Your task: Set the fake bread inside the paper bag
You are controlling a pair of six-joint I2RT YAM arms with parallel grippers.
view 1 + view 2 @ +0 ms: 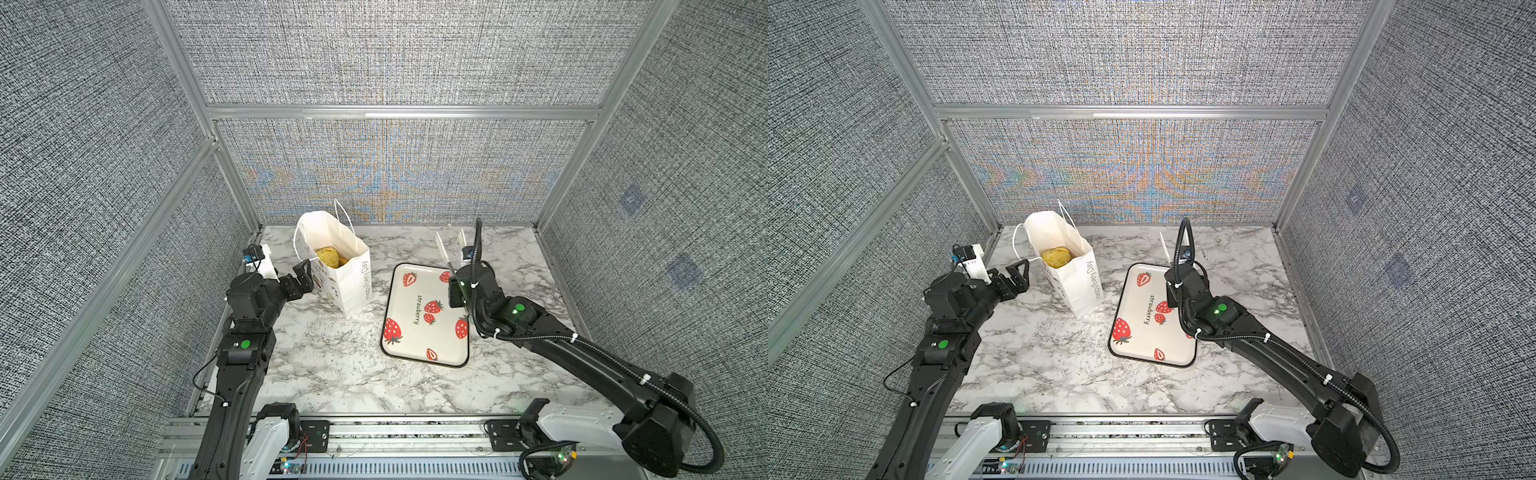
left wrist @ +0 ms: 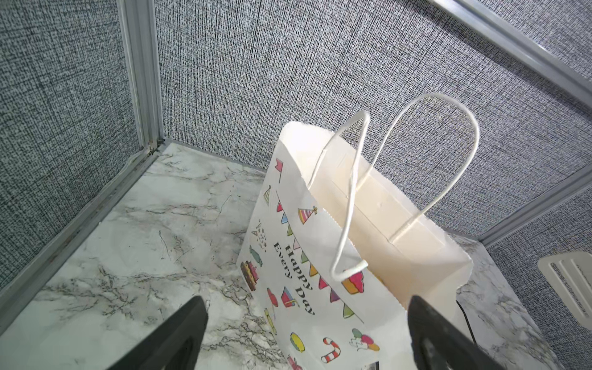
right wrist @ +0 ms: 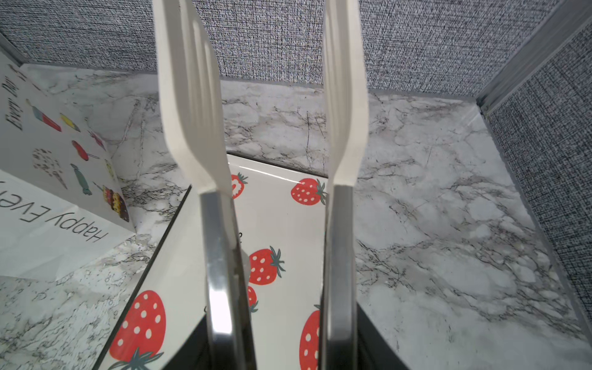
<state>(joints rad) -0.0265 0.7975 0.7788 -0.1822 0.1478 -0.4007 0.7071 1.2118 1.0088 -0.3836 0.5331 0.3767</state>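
Observation:
The white paper bag (image 1: 351,286) (image 1: 1077,286) stands upright at the back left, mouth open. Golden fake bread (image 1: 328,256) (image 1: 1056,257) lies inside it in both top views. My left gripper (image 1: 307,275) (image 1: 1020,275) is open at the bag's left side, one fingertip by the rim. In the left wrist view its gripper (image 2: 307,307) frames the bag's printed face (image 2: 320,288). My right gripper (image 1: 455,286) (image 3: 282,352) is shut on white slotted tongs (image 1: 442,249) (image 3: 192,112), whose tips stand apart with nothing between them.
A strawberry-printed tray (image 1: 415,345) (image 1: 1142,345) (image 3: 282,217) lies right of the bag with nothing on it, under the right gripper's far end. Grey fabric walls with aluminium posts (image 1: 232,183) close the marble table (image 1: 332,365) on three sides.

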